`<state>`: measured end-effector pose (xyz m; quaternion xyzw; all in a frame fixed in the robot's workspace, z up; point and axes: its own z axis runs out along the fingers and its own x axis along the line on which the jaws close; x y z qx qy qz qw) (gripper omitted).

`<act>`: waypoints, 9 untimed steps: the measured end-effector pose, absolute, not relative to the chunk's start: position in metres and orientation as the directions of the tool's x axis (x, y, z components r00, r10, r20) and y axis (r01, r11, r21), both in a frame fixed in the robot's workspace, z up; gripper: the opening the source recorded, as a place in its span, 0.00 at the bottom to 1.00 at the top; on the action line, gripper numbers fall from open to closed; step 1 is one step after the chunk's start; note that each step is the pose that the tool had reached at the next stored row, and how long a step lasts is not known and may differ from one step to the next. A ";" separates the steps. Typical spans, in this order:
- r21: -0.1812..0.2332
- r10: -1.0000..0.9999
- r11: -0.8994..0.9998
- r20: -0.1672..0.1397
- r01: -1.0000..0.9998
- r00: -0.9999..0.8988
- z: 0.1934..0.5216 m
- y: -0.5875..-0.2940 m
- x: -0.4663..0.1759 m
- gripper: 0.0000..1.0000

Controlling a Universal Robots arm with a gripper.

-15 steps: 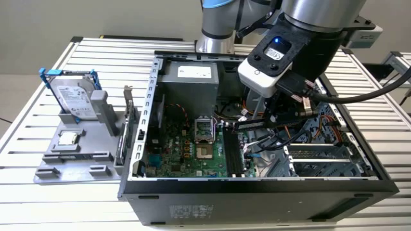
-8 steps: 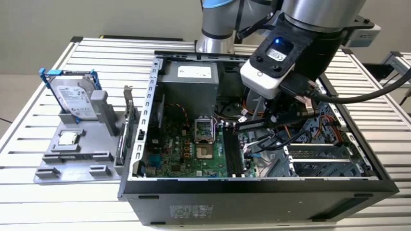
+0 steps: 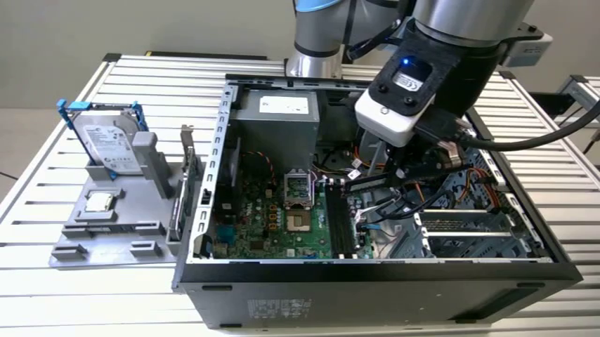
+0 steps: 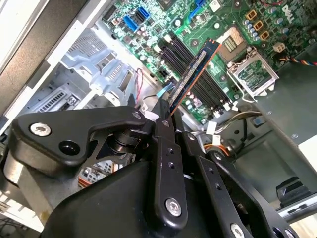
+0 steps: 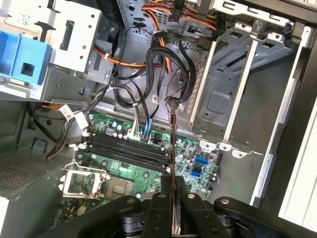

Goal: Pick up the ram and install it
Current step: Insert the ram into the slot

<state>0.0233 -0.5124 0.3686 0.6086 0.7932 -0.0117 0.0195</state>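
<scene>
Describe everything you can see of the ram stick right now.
The ram is a long, thin circuit-board stick, bluish-green with dark chips and an orange-looking edge. The hand is shut on the middle, gripping its flat faces; the rest juts out free. It hangs over the green motherboard, one end above the black memory slots, not seated in any. Nothing but the hand touches it. In the first wrist view it appears edge-on.
</scene>
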 end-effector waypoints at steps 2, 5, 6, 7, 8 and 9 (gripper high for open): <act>0.005 0.962 0.271 -0.045 0.963 -0.270 0.369 -0.512 0.023 0.00; 0.005 0.957 0.288 -0.046 0.958 -0.288 0.369 -0.512 0.023 0.00; 0.005 0.955 0.294 -0.046 0.956 -0.293 0.369 -0.512 0.023 0.00; 0.005 0.953 0.300 -0.046 0.954 -0.299 0.369 -0.512 0.023 0.00; 0.005 0.951 0.306 -0.046 0.952 -0.305 0.369 -0.512 0.023 0.00; 0.005 0.949 0.312 -0.046 0.950 -0.312 0.369 -0.512 0.023 0.00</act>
